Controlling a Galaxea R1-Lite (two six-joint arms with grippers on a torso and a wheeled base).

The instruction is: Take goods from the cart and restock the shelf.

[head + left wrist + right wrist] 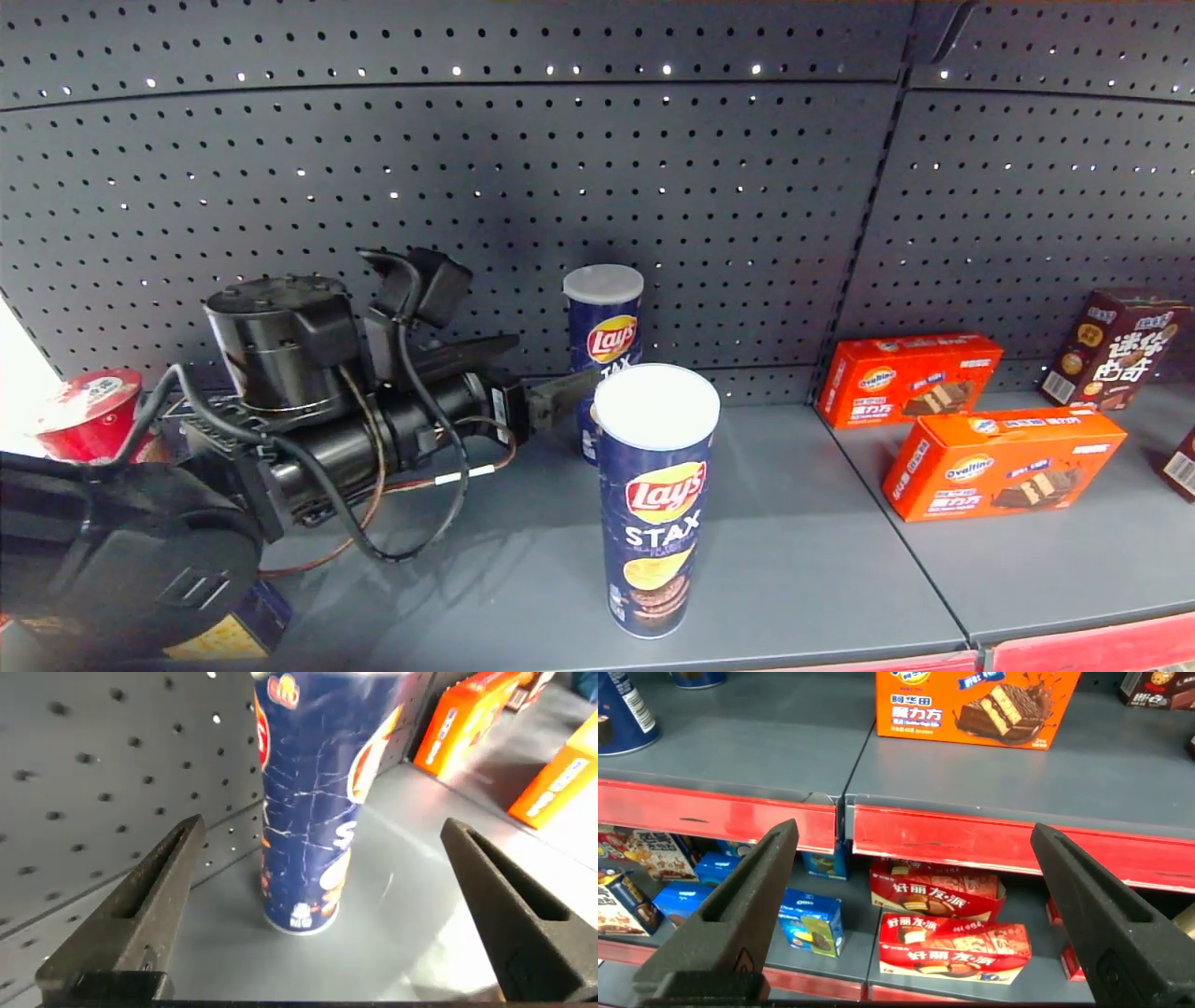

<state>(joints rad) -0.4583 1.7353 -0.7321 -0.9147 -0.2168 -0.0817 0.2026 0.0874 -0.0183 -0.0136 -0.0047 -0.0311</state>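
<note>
Two tall blue chip cans with white lids stand on the grey shelf: one at the back against the pegboard, one nearer the front edge. My left gripper lies level with the back can's lower half, coming in from the left. In the left wrist view that can stands upright just beyond the open left gripper, untouched by either finger. My right gripper hangs open and empty in front of the shelf's red front edge. The base of a blue can shows there too.
Two orange boxes and a brown box lie on the right shelf section. A red cup stands at the far left. The lower shelf holds red boxes and blue boxes.
</note>
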